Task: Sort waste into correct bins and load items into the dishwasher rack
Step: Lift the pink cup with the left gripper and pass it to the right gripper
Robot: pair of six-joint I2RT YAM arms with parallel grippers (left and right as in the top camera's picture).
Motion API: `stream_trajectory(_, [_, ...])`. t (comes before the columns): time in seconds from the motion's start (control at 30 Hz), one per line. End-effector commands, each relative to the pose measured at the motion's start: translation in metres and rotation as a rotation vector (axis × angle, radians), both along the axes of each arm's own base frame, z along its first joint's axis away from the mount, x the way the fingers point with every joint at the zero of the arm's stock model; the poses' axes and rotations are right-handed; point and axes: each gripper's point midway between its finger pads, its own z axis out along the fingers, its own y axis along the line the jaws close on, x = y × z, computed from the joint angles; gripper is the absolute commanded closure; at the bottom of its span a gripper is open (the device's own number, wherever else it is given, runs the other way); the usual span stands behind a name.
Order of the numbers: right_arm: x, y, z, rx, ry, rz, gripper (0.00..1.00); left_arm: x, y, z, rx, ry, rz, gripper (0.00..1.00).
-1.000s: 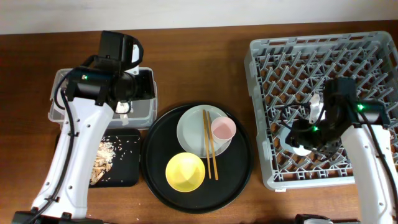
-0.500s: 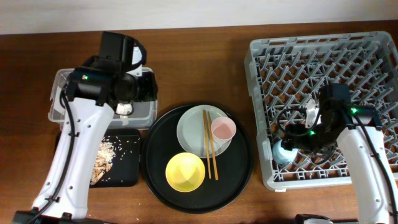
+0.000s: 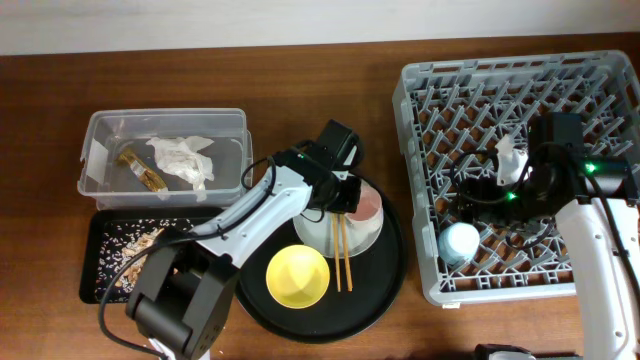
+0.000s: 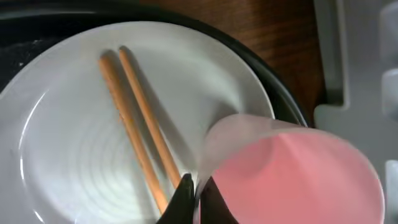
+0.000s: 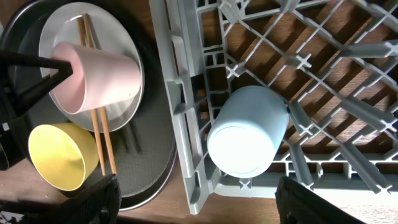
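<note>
My left gripper point(image 3: 345, 197) is shut on the rim of the pink cup point(image 3: 367, 207), one finger inside the mouth and one outside point(image 4: 198, 200). The pink cup point(image 4: 298, 177) leans tilted on the white plate point(image 3: 318, 228). Two wooden chopsticks point(image 4: 138, 127) lie on the plate beside it. The yellow bowl point(image 3: 297, 277) sits in front. The light blue cup point(image 5: 247, 130) stands upside down in the grey dishwasher rack point(image 3: 520, 90), near its front left corner. My right gripper point(image 5: 202, 205) hangs open above it, touching nothing.
Plate, bowl and cup rest on a large round black tray point(image 3: 390, 285). At far left a clear box point(image 3: 100, 135) holds white tissue point(image 3: 180, 157) and a brown wrapper point(image 3: 142, 172). In front of it a shallow black tray point(image 3: 95, 285) holds crumbly scraps point(image 3: 135, 245).
My left arm has swung from the clear box to the round tray and shut on the pink cup's rim. My right gripper has opened, leaving the blue cup in the rack, and drawn back.
</note>
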Motion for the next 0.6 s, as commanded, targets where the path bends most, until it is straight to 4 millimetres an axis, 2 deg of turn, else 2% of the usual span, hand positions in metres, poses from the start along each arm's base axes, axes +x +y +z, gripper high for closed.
stream_trajectory(0.0, [0.016,-0.002,0.030,-0.005,-0.097,0.006,0.20,0.005,0.000,0.015,-0.030,-0.025,0.013,0.99])
stream_trajectory(0.03, [0.026,0.004,0.056,0.029,-0.175,0.019,0.19,0.015,-0.001,0.060,-0.127,-0.077,0.021,0.99])
stream_trajectory(0.1, [0.029,0.028,0.081,0.146,-0.260,0.128,0.20,0.022,0.001,0.127,-0.308,-0.121,0.013,0.99])
stream_trajectory(0.13, [0.024,0.056,0.100,0.291,-0.346,0.293,0.20,0.019,0.006,0.175,-0.479,-0.123,-0.023,1.00])
stream_trajectory(0.17, [0.013,0.092,0.136,0.522,-0.493,0.486,0.19,0.010,0.023,0.246,-0.750,-0.129,-0.114,1.00])
stream_trajectory(0.2, [0.008,0.103,0.153,0.619,-0.571,0.564,0.16,0.001,0.049,0.297,-0.961,-0.132,-0.200,1.00])
stream_trajectory(0.23, [0.001,0.112,0.171,0.710,-0.662,0.642,0.11,-0.007,0.063,0.316,-1.044,-0.128,-0.256,1.00])
stream_trajectory(0.27, [-0.004,0.117,0.184,0.770,-0.729,0.691,0.07,-0.012,0.066,0.321,-1.077,-0.113,-0.285,1.00])
stream_trajectory(0.3, [-0.006,0.121,0.190,0.799,-0.752,0.713,0.06,-0.018,0.061,0.322,-1.087,-0.097,-0.310,1.00])
stream_trajectory(0.4, [-0.018,0.145,0.194,0.834,-0.769,0.832,0.03,-0.032,0.025,0.315,-1.041,-0.094,-0.361,1.00])
stream_trajectory(0.5, [-0.026,0.159,0.206,0.894,-0.818,0.915,0.04,-0.049,0.005,0.315,-1.043,-0.062,-0.420,1.00])
stream_trajectory(0.57, [-0.027,0.161,0.209,0.903,-0.836,0.929,0.12,-0.055,-0.002,0.314,-1.039,-0.052,-0.437,1.00])
